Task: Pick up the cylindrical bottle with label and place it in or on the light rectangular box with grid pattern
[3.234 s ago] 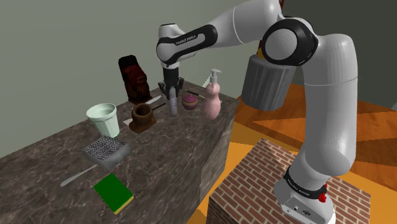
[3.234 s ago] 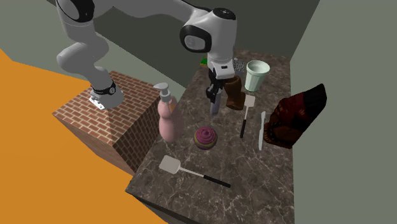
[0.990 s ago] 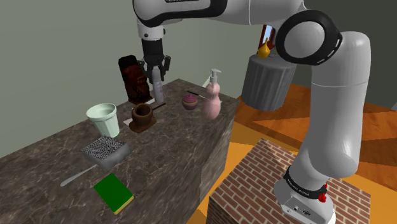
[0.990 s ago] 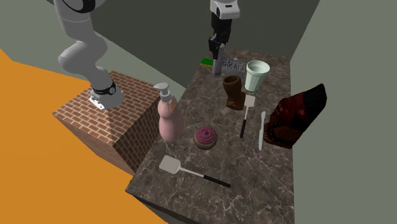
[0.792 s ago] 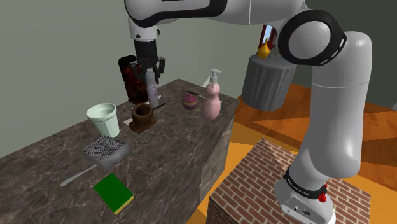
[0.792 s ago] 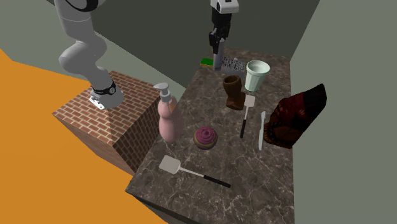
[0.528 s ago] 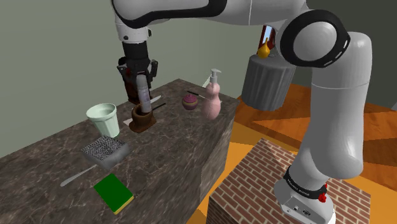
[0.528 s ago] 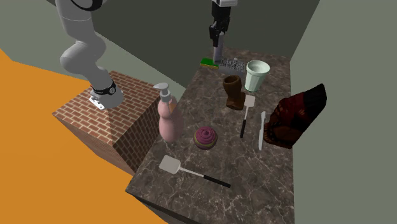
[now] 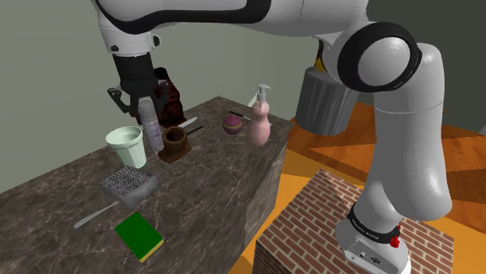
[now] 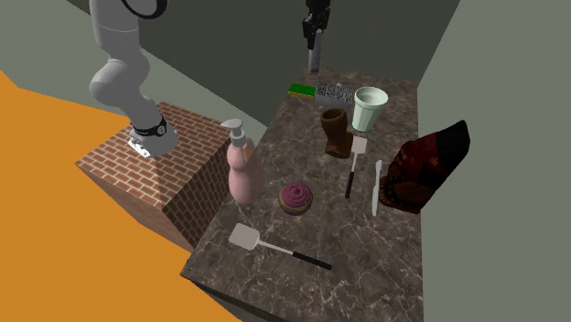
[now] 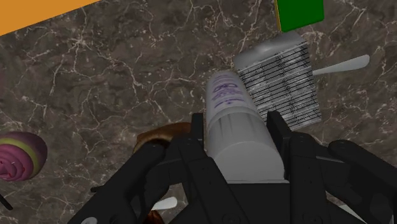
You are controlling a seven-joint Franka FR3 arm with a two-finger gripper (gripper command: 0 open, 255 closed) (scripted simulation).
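Observation:
My black gripper (image 9: 145, 105) is shut on a grey cylindrical bottle (image 9: 151, 126) with a pale label, holding it upright in the air above the counter. In the shoulder view the bottle hangs between the mint cup (image 9: 127, 145) and the brown cup (image 9: 175, 142). The light box with the grid pattern (image 9: 128, 184) lies on the counter below, toward the front. In the wrist view both fingers (image 11: 198, 137) clasp the bottle (image 11: 230, 98), and the grid box (image 11: 284, 75) lies just beyond its end. From the second exterior view the gripper (image 10: 314, 29) holds the bottle (image 10: 315, 57) above the box (image 10: 336, 92).
A green sponge (image 9: 139, 236) and a pale utensil (image 9: 95, 216) lie near the box. A pink soap dispenser (image 9: 259, 117), a cupcake (image 9: 232, 123), a dark red figure (image 9: 169, 95) and spatulas (image 10: 275, 246) stand on the marble counter (image 9: 210, 187). A brick stand (image 9: 311, 226) sits beside it.
The arm has swung toward the shoulder view's left, carrying the bottle from beside the cupcake, past the brown cup, toward the mint cup. The grip stayed shut.

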